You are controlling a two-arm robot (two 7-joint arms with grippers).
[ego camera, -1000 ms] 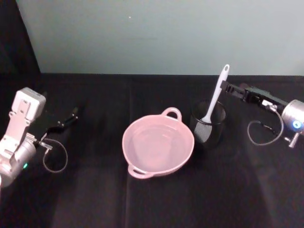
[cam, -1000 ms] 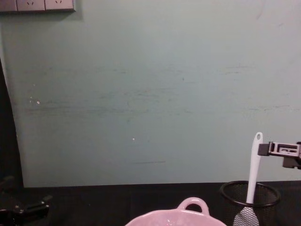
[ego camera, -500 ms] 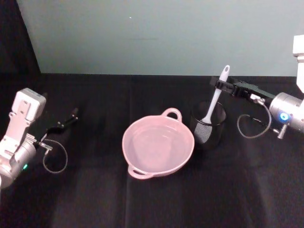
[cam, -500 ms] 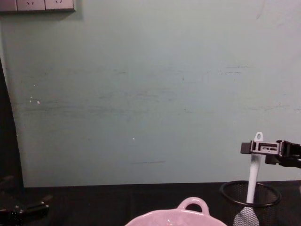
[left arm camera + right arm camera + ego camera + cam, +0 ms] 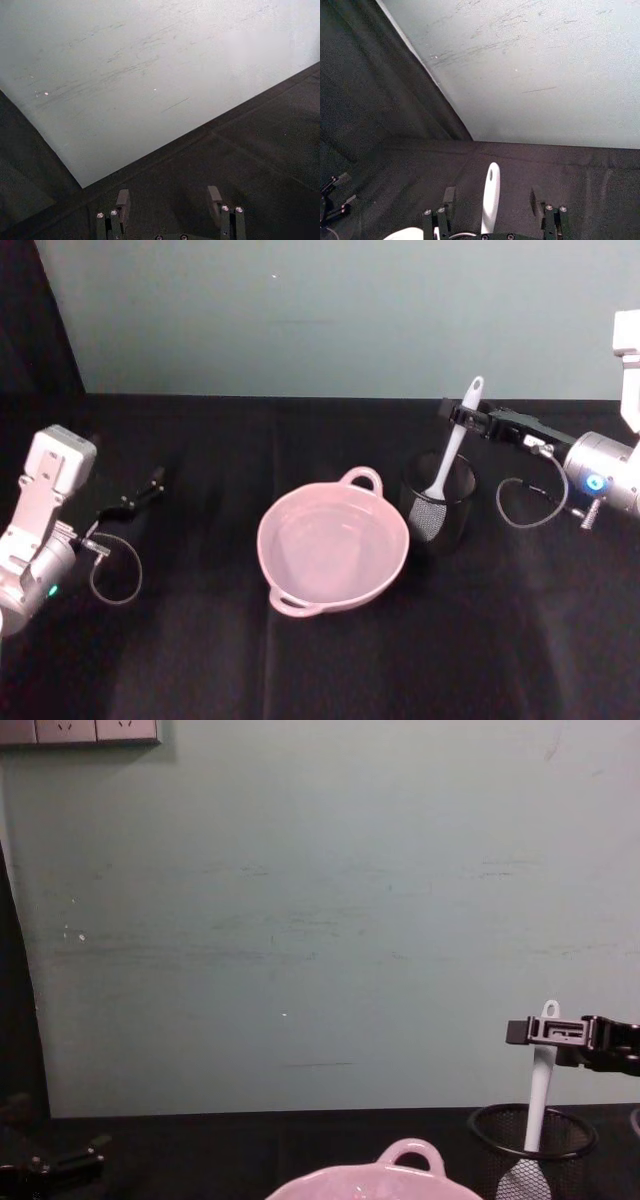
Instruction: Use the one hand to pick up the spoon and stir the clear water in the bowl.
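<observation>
Black cloth table before a pale green wall; task judged to be at the grasping stage. Right pincer reaches in level from the right, released; its fingers stand either side of the upper handle of the spoon, with a gap showing on both sides in the right wrist view; no grip yet made. Spoon upright and leaning; its head is down in the black mesh cup directly below the pincer; its holed tip rises just above the fingers. Bowl, pink and holding clear water, sits below the pincer and to its left, just beside the cup; water apparently undisturbed. Left pincer parked low over the cloth, well apart on the far left, likewise released. Done, by judgement: approach and alignment on the handle. Left: closing on the handle; lifting the spoon clear of the cup; carrying it across to the bowl; lowering its head into the water; stirring.
</observation>
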